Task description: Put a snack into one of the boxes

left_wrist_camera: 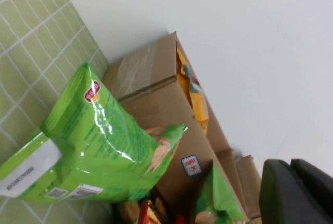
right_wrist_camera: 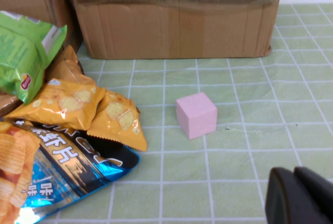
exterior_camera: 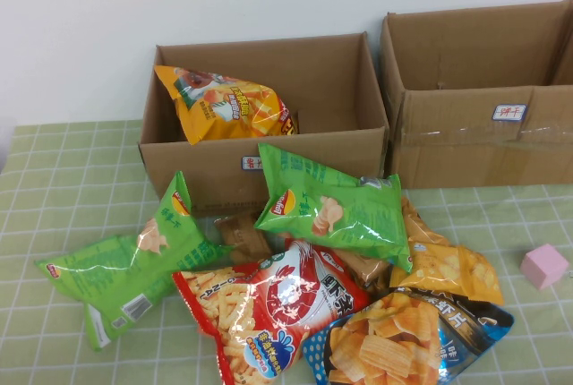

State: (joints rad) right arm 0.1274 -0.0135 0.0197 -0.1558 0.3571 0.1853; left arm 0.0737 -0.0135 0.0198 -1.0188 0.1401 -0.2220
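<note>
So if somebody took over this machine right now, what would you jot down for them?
Left tool: only a dark edge shows in its wrist view, near the left green bag; holding nothing visible.
Right tool: same, low over the cloth near the pink cube.
Done: one yellow snack bag lies in the left box.
Right box: contents not visible.
Left: the pile of bags in front of the boxes, including the red bag, is untouched.

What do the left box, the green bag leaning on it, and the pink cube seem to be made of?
Left box: brown corrugated cardboard, matte, taped seam. Green bag: glossy plastic film, crinkled with highlights. Pink cube: matte, soft-edged, perhaps foam or rubber. Left pincer and right pincer show only at their wrist views' edges.
</note>
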